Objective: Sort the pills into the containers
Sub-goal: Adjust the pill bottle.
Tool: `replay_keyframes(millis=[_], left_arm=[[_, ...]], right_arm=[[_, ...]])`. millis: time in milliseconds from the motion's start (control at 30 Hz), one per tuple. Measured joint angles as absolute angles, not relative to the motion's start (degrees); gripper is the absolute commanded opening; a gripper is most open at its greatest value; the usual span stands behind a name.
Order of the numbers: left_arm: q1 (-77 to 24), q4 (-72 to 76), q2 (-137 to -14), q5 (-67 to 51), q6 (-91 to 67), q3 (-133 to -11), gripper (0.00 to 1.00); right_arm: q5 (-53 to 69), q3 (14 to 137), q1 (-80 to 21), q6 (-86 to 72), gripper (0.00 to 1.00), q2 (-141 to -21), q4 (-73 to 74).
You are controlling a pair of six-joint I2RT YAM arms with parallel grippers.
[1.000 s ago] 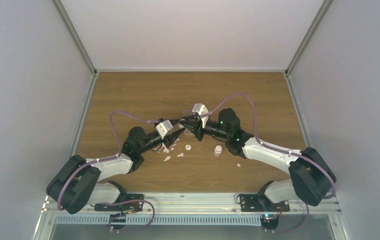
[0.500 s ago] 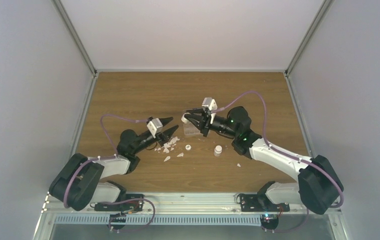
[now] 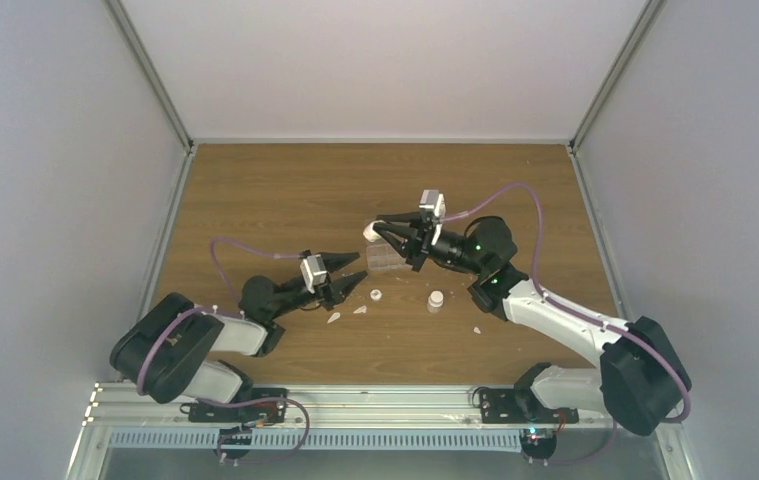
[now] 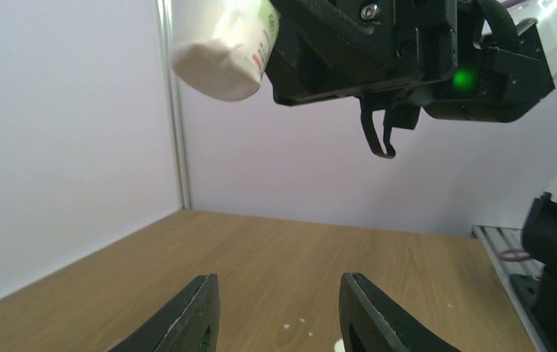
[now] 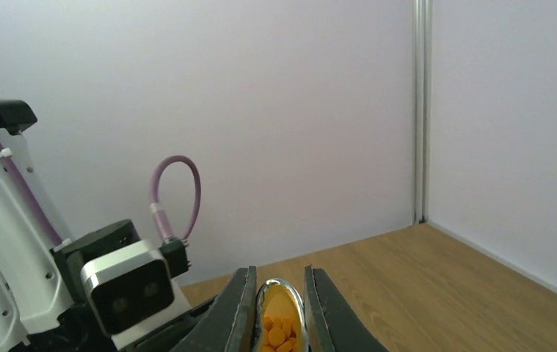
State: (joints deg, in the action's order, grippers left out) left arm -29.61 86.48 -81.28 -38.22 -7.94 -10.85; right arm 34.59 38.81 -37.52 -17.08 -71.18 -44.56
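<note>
Orange pills (image 5: pixel 278 334) inside white vial (image 4: pixel 220 48) between right fingers (image 5: pixel 233 317)

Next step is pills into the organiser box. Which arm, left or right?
Right. The right gripper grips the open vial, orange pills showing inside, raised near the organiser box. The left gripper is open, empty and lower.

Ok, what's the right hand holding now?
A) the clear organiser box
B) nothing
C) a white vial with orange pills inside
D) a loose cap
C: the right hand is clamped on a white vial, and its wrist view shows orange pills in the open mouth.
</note>
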Motion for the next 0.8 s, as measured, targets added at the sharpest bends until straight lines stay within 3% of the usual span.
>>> replay_keyframes(millis=[400,800], left_arm=[[-41.21,86.83,-83.37,-13.54,9.74,-11.38,0.99],[-41.43,86.83,-83.92,-7.79,14.92,-14.87,0.99]], right_arm=[[35.40,38.81,-37.32,-21.93,0.08,-73.76,-47.00],[36.97,39.66,-37.30,-22.83,0.09,-74.70,-46.98]])
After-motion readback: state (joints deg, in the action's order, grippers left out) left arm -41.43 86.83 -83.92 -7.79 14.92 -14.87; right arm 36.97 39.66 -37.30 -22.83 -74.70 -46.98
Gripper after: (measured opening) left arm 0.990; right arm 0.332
